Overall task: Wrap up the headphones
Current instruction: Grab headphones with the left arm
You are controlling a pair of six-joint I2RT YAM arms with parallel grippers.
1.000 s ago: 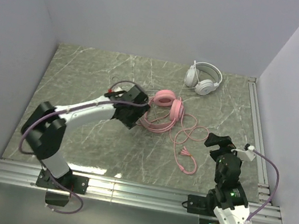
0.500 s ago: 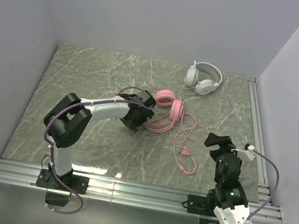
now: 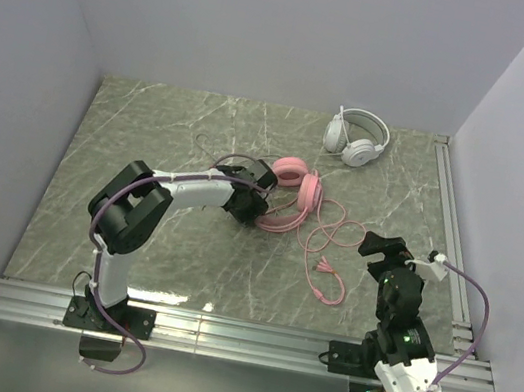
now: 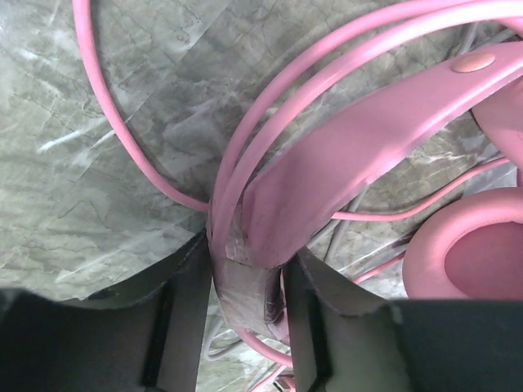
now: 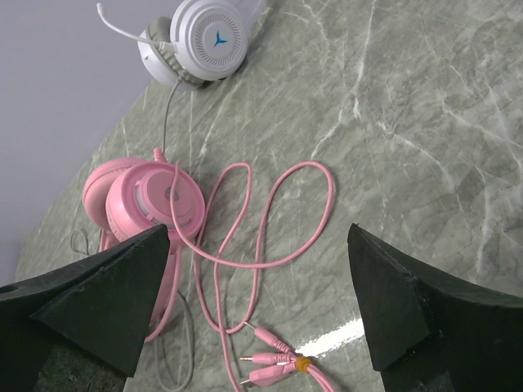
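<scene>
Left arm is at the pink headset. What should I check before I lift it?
1. Left gripper on the pink headphones: fingers look pressed against both sides of the headband. Ok.
2. Pink cable clear of that grip: it runs in right beside the band. Cannot tell.
3. Pink cable wrapped: it sprawls in loose loops and the plugs lie on the table. Not ok.
4. Right gripper open and empty. Ok.
5. White headphones apart from the pink set: ok, but their thin grey cable leads toward it. Tangle: cannot tell.
</scene>
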